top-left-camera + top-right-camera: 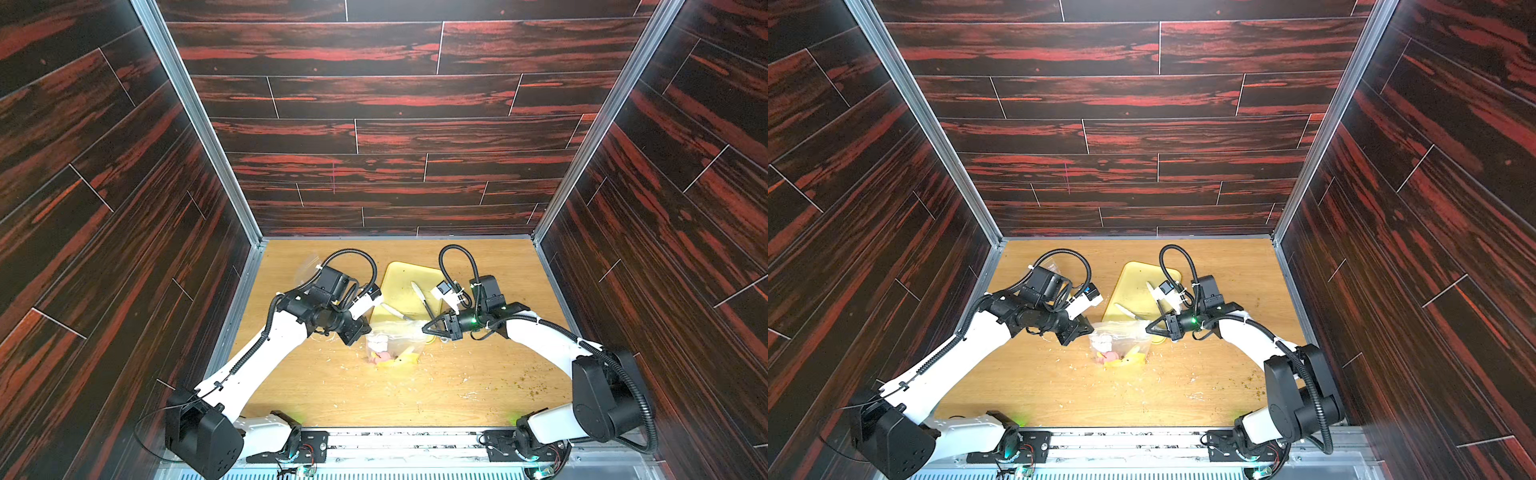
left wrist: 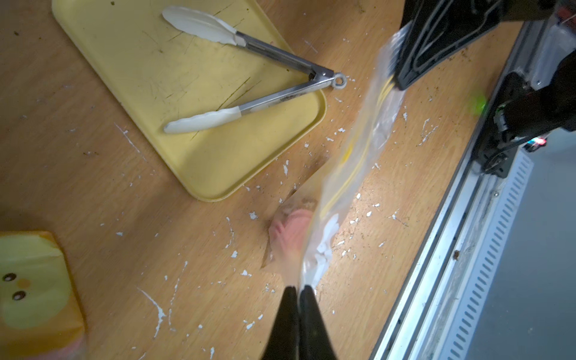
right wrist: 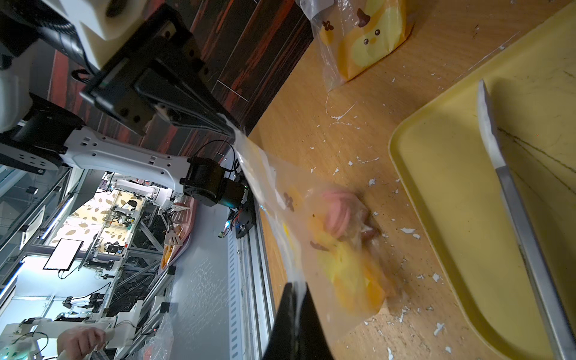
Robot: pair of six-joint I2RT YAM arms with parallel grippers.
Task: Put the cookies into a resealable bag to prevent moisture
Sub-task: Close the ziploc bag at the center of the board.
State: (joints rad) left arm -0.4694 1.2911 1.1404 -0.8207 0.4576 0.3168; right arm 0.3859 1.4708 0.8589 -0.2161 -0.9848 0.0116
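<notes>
Clear plastic with yellow print, that's your bag [image 1: 395, 338], strung between both tools just in front of the yellow tray [image 1: 401, 272]. Your left tool [image 2: 299, 288] is pinched tight on one end of the bag's upper edge, its tips together with only the film between them. Your right tool [image 3: 296, 285] is clamped the same way on the opposite end, so the bag hangs stretched from one to the other.

Look low in the bag and you've got the cookies [image 2: 290, 229], pink discs bunched in the bottom alongside some white bits and yellow pieces. The belly sags right down towards the table [image 1: 374, 395]; whether it touches, you can't tell, as the plastic is blurred in both wrist views.

On the tray lie your tongs [image 2: 280, 59], spread in a V, with the ring end poking past the rim. A second bag with a chick face [image 3: 367, 40] lies well apart on the table. White flakes [image 2: 159, 308] are scattered all round.
</notes>
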